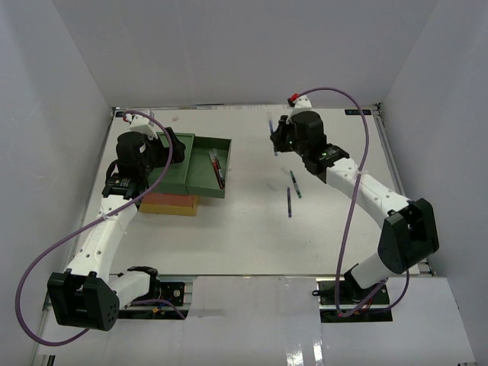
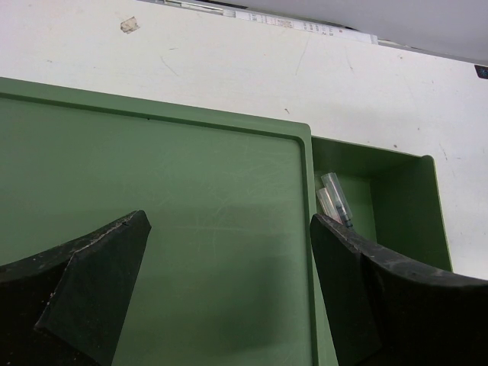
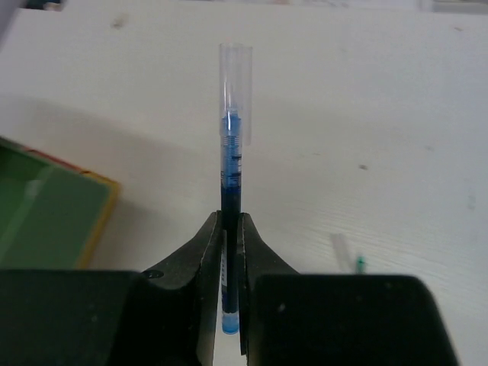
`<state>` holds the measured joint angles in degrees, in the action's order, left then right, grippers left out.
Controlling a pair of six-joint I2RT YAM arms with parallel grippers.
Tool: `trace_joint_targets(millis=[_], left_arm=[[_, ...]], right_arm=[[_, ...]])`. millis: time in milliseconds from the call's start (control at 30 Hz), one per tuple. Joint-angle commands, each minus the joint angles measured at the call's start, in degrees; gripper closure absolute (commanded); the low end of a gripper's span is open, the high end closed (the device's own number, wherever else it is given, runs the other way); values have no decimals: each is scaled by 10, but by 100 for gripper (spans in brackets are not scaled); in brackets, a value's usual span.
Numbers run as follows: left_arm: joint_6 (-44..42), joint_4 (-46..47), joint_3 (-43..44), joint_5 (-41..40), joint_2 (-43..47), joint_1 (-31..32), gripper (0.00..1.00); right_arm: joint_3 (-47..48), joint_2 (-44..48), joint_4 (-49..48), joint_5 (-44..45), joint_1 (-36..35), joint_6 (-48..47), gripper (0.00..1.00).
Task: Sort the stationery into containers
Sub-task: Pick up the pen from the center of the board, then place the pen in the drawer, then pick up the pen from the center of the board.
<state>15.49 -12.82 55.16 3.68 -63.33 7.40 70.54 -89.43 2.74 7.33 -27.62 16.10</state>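
- Right claw: I grip a blue pen between its tips.
- Left claw: I hold it wide over the green tier.
- Open drawer: pens inside.

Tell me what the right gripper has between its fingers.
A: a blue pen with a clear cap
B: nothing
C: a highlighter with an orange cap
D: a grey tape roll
A: in the right wrist view the right gripper is shut on a blue pen, and the pen's clear cap sticks out beyond the fingertips.
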Motion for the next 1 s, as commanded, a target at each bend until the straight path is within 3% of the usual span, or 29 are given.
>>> trace_joint_targets(millis=[0,233,533,767,967], left_arm=[[1,-3,0,6,8,2,2],[2,-2,0,6,10,2,2],[3,-1,-1,10,12,2,2],[2,-1,-1,6,16,2,2],[2,-1,-3,5,21,2,2]], right_arm=[[0,28,-65,-13,-59,72,90],[52,4,-113,-15,-178,126,88],[116,-61,-124,3,-250,143,85],[127,-85,-105,15,-258,125,64],[110,-35,-57,71,-258,28,56]])
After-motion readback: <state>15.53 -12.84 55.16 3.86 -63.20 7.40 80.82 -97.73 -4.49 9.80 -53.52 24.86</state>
